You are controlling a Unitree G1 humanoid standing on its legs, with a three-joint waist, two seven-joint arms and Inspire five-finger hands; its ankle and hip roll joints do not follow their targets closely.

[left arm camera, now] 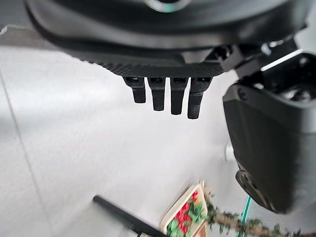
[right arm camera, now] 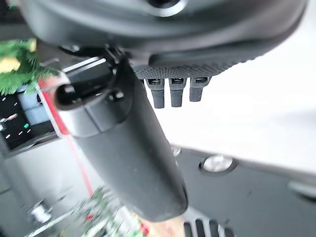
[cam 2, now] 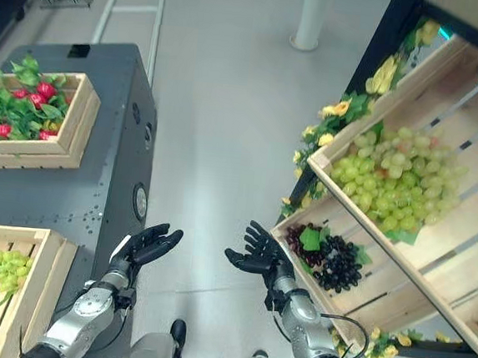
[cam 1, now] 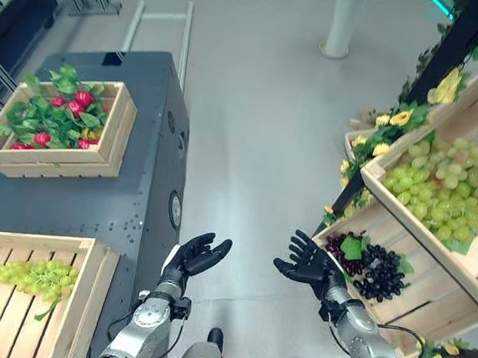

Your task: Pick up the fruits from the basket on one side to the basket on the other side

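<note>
Fingers spread, both hands empty | left hand | right hand | above floor

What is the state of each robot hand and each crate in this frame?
Left robot hand: open, empty, over the floor.
Right robot hand: open, empty, beside the dark grapes crate.
Dark grapes crate: holds dark grapes.
Shelf green grapes crate: partly filled, tilted.
Near left crate: holds one green grape bunch.
Red fruit crate: filled with red fruit and leaves.
</note>
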